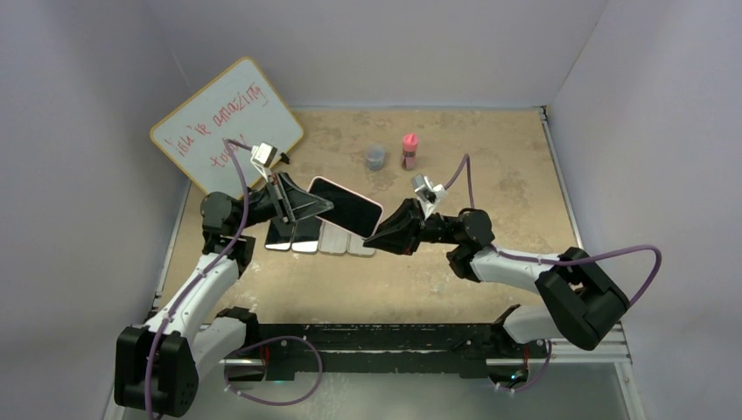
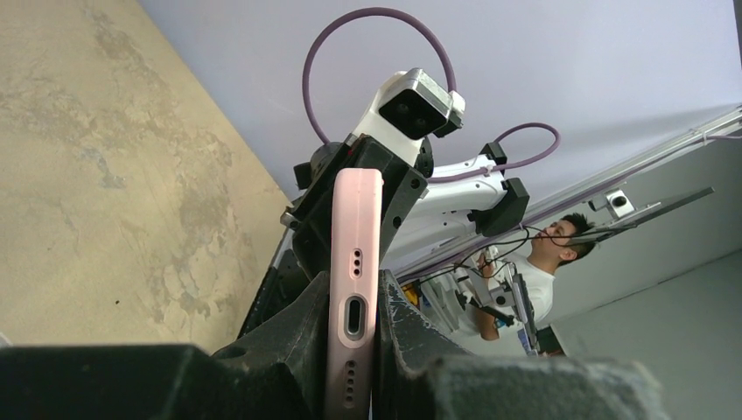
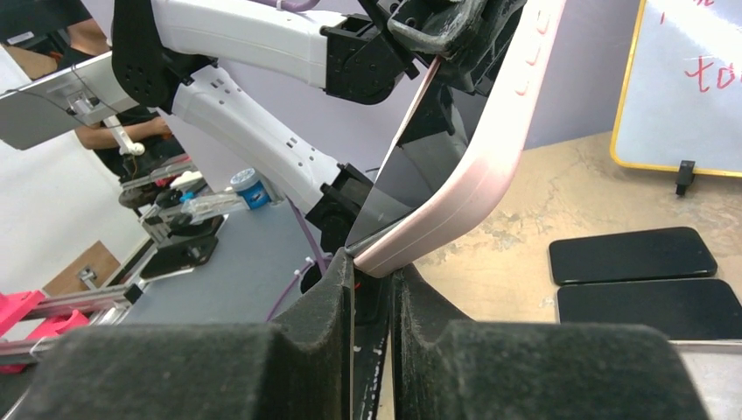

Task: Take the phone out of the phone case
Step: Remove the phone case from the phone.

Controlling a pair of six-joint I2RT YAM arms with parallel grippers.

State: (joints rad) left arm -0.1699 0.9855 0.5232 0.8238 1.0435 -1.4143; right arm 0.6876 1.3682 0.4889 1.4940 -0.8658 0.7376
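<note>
Right now the phone (image 1: 344, 206) sits in its pink case (image 2: 354, 227), held off the table (image 1: 499, 175) at the centre of the top view, tilted with the screen up. The left gripper (image 2: 354, 302) is clamped on the case's port end, a finger on each face. The right gripper (image 3: 372, 280) is pinched together on the opposite lower corner, where glass meets pink rim. Other phones (image 1: 319, 238) lie in a row just beneath; a whiteboard (image 1: 226, 122) shows at upper left.
</note>
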